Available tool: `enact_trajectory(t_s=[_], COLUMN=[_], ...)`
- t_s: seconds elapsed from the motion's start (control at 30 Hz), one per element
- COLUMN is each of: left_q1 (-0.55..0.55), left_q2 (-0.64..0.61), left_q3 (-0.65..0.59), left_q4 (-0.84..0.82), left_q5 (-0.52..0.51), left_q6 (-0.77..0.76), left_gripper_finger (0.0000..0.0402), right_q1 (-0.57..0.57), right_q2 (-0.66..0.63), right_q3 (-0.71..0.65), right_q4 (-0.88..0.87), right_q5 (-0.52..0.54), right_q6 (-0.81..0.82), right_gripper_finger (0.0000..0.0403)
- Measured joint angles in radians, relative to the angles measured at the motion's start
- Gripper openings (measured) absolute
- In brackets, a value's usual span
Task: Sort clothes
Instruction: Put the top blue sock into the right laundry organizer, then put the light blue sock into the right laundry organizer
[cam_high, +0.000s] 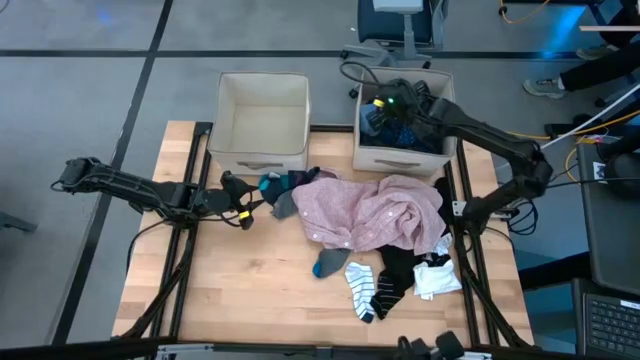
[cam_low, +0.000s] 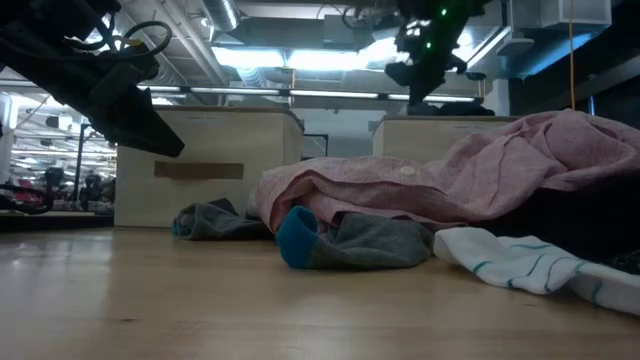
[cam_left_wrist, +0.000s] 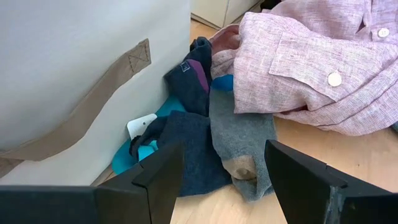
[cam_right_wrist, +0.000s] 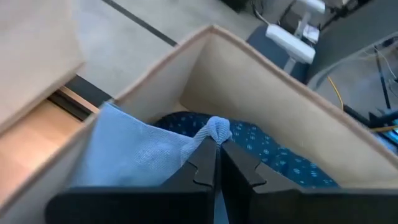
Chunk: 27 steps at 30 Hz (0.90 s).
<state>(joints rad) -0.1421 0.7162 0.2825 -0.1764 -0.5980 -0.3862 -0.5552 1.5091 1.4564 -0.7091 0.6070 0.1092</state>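
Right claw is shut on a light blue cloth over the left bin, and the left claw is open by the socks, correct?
Not quite. The right claw is shut on the light blue cloth over the right bin, as the high view shows. The left claw is open by the socks.

Two beige bins (cam_high: 262, 105) (cam_high: 372, 155) on wooden table (cam_high: 250, 290).

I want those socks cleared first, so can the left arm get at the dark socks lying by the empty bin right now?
Probably yes: the left gripper is open right before the dark socks, nothing between them, though the bin wall crowds one side.
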Motion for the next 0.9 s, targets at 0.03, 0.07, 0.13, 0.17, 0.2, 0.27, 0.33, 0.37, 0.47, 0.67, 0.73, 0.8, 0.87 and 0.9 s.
enact_trajectory(t_s=[0.03,0.07,0.13,0.17,0.2,0.27,0.33,0.37,0.47,0.67,0.73,0.8,0.87,0.9], left_q1=[0.000,0.000,0.000,0.000,0.000,0.000,0.000,0.000,0.000,0.000,0.002,0.012,0.032,0.043], left_q2=[0.000,0.000,0.000,0.000,0.000,0.000,0.000,0.000,0.000,0.000,0.000,0.000,0.000,0.001], left_q3=[0.000,0.000,0.000,0.000,0.000,0.000,0.000,0.000,0.000,0.000,0.000,0.000,0.000,0.000], left_q4=[0.000,0.000,0.000,0.000,-0.001,-0.001,-0.001,-0.001,-0.002,-0.064,-0.080,-0.085,-0.084,-0.084], left_q5=[0.000,0.000,0.000,0.000,0.000,0.000,0.000,0.000,0.000,0.000,-0.006,-0.033,-0.067,-0.075], left_q6=[0.000,0.000,0.000,0.000,0.000,0.002,0.009,0.010,0.007,-0.005,-0.021,-0.049,-0.087,-0.108], left_gripper_finger=[0.0217,0.0217,0.0217,0.0217,0.0217,0.0217,0.0217,0.0217,0.0217,0.0217,0.0217,0.0217,0.0217,0.0217], right_q1=[-0.005,-0.011,-0.011,-0.011,-0.011,-0.008,-0.004,0.004,0.029,0.163,0.233,0.303,0.376,0.410], right_q2=[0.010,0.019,0.030,0.032,0.032,0.032,0.033,0.030,0.020,0.016,0.015,0.019,0.041,0.055], right_q3=[0.000,0.000,0.000,-0.001,-0.001,0.008,0.039,0.062,0.156,0.346,0.351,0.350,0.350,0.350], right_q4=[0.000,0.000,0.003,0.008,0.013,0.004,-0.034,-0.063,-0.165,-0.295,-0.274,-0.269,-0.266,-0.267], right_q5=[0.000,0.000,-0.020,-0.033,-0.043,-0.067,-0.080,-0.085,-0.084,-0.101,-0.109,-0.112,-0.111,-0.109], right_q6=[0.001,0.007,0.019,0.019,0.018,0.010,-0.012,-0.014,-0.016,0.018,0.018,0.017,0.017,0.017], right_gripper_finger=[0.0017,0.0018,0.0028,0.0037,0.0048,0.0076,0.0106,0.0121,0.0159,0.0205,0.0212,0.0215,0.0215,0.0216])
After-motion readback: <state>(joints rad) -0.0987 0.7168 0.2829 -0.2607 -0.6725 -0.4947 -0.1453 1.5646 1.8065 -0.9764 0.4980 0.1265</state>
